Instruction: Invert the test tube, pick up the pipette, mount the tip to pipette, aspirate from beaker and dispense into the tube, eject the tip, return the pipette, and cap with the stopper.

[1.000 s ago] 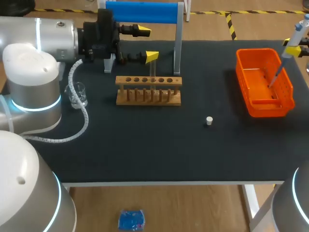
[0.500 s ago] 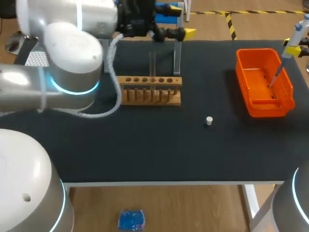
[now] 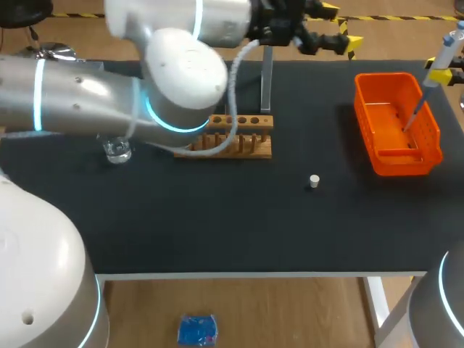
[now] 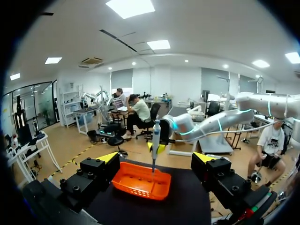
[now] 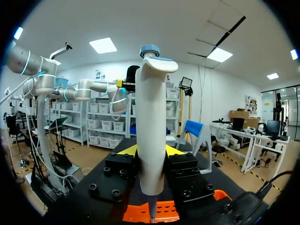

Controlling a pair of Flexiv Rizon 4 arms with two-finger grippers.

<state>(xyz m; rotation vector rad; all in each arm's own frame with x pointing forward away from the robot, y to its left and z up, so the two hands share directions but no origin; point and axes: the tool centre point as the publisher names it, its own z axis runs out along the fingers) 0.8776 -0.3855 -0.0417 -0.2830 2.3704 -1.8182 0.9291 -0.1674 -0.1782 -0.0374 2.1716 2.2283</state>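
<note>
You're at the tip-ejecting step: your right pincer [image 5: 151, 151] pinches the pipette [image 5: 151, 103] over the orange bin [image 3: 395, 163] at two o'clock, tip seemingly on. Press the ejector next. Left pincer [image 3: 339, 27] hangs spread, empty, at twelve.

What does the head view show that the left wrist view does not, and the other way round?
Only the head view shows the wooden rack, the beaker and the small white stopper. Only the left wrist view shows the stretch of the right arm that leads to the pipette. Both show the orange basket, the pipette pointing down into it, and the open left claw.
</note>
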